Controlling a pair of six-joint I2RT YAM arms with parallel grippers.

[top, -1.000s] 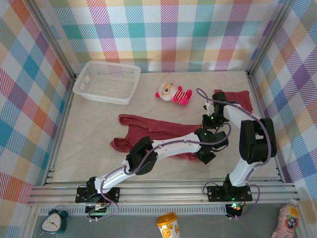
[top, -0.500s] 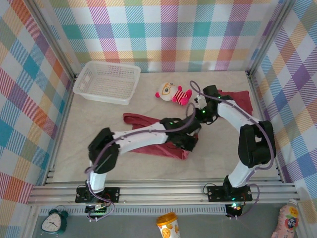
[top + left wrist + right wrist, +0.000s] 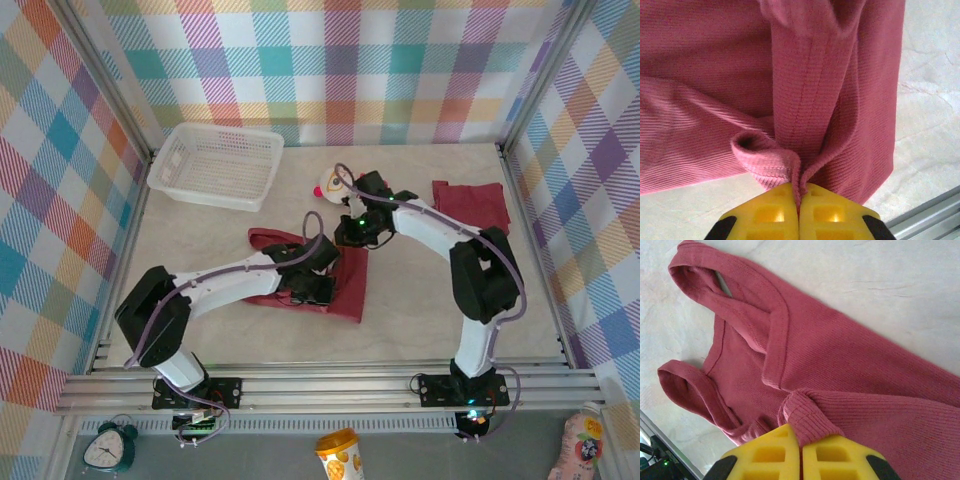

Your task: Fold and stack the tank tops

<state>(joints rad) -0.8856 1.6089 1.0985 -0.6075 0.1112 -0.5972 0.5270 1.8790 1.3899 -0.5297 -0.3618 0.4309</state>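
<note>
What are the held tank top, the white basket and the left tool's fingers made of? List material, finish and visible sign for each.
Tank top: soft knit cloth, possibly a cotton blend; fine ribs, matte, folds limply.
Basket: probably moulded plastic; white, slotted walls.
Left tool fingers: seemingly hard plastic; yellow, smooth, with moulded recesses.

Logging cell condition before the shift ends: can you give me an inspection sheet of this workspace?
Surface: beige table, bare around the cloth.
Job's things: centre tank top mid-fold; folded tank top far right.
Clutter: white basket far left; doll partly behind right arm.
Grippers: left gripper and right gripper each shut on centre tank top.
Cables: purple cables along both arms.
Surroundings: plaid walls; clock, cup, bottle below front rail.
</note>
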